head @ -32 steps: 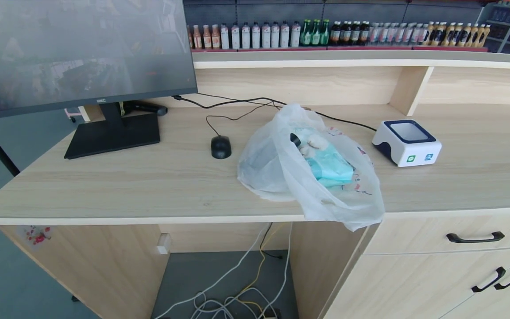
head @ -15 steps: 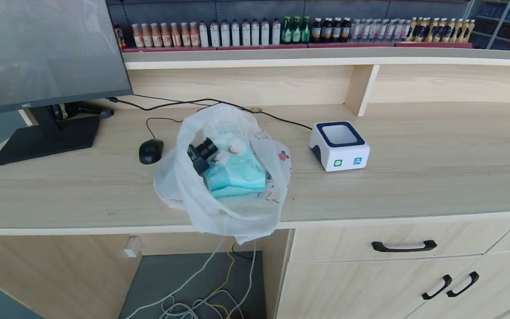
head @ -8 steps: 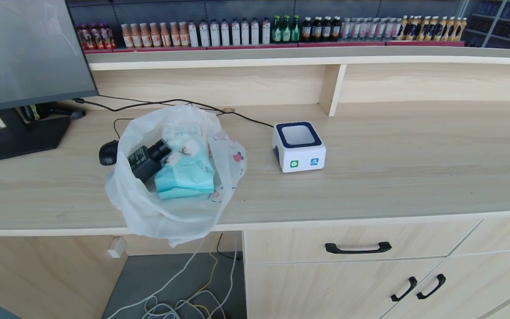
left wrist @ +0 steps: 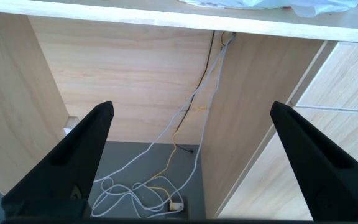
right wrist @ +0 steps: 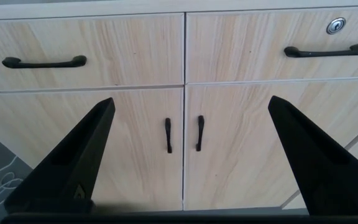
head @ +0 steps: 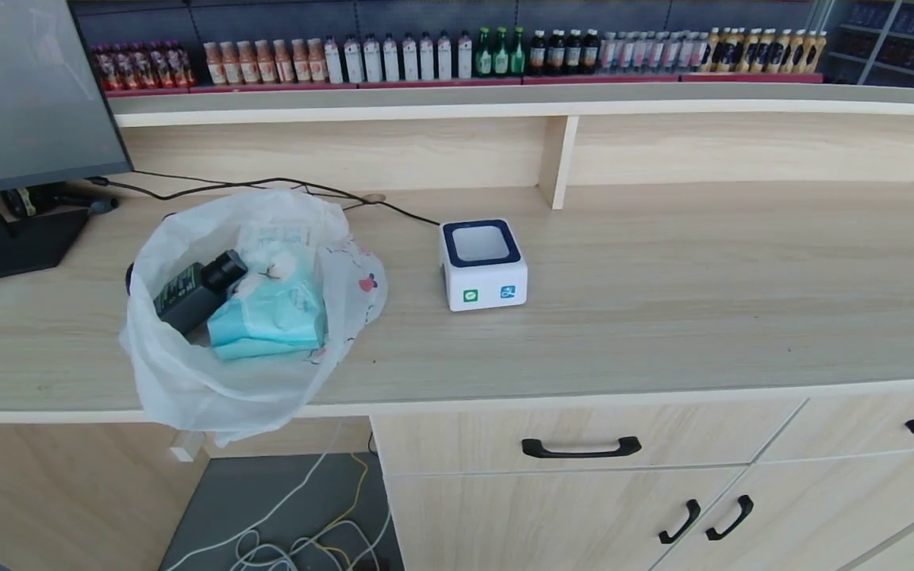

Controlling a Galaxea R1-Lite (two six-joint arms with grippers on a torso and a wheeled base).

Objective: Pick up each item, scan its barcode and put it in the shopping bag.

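While the shopping bag (head: pixel 187 381) sits on the worktop (head: pixel 663 317), the left pincer (left wrist: pixel 191 107) gapes wide. So does the right pincer (right wrist: pixel 190 101).

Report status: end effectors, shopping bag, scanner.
Left end effector open, empty, facing under-counter cables. Right end effector open, empty, facing cabinet doors. Shopping bag on counter holds dark bottle, teal pack. Scanner beside it, apart.

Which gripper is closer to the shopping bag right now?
Left. The left gripper hangs open just below the counter edge that the shopping bag overhangs; the right gripper faces the cabinet doors, farther to the right.
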